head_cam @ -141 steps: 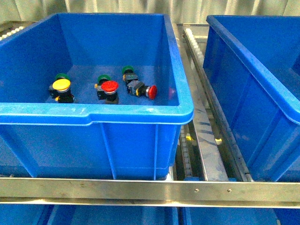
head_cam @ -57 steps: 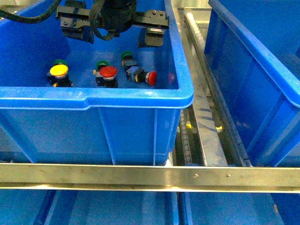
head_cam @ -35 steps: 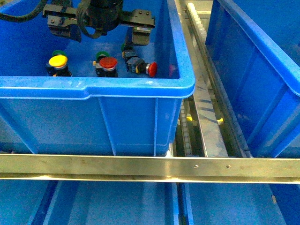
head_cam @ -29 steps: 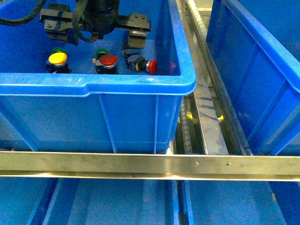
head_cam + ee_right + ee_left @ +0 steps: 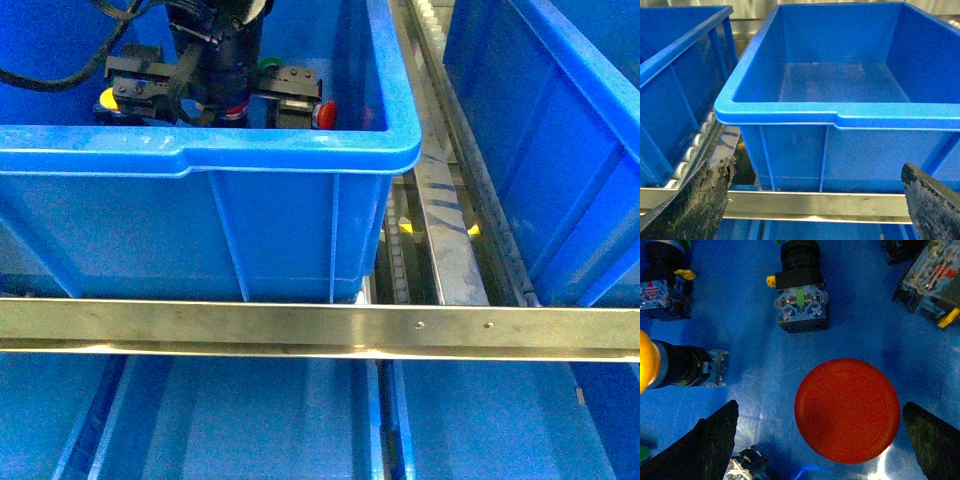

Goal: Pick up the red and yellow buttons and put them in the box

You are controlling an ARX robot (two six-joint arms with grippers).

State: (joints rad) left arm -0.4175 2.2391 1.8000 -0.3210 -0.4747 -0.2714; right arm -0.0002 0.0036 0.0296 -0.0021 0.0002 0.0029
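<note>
Left gripper (image 5: 822, 440) jaws wide open and empty, straddling the red button (image 5: 847, 410), cap-up so axis probably vertical; right gripper (image 5: 815, 200) also open, empty.

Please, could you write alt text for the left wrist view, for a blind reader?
A red button, seen from above, stands on the floor of a blue bin, between the two open fingers of the left tool. Around it are other switches, and a yellow button shows at one edge.
</note>
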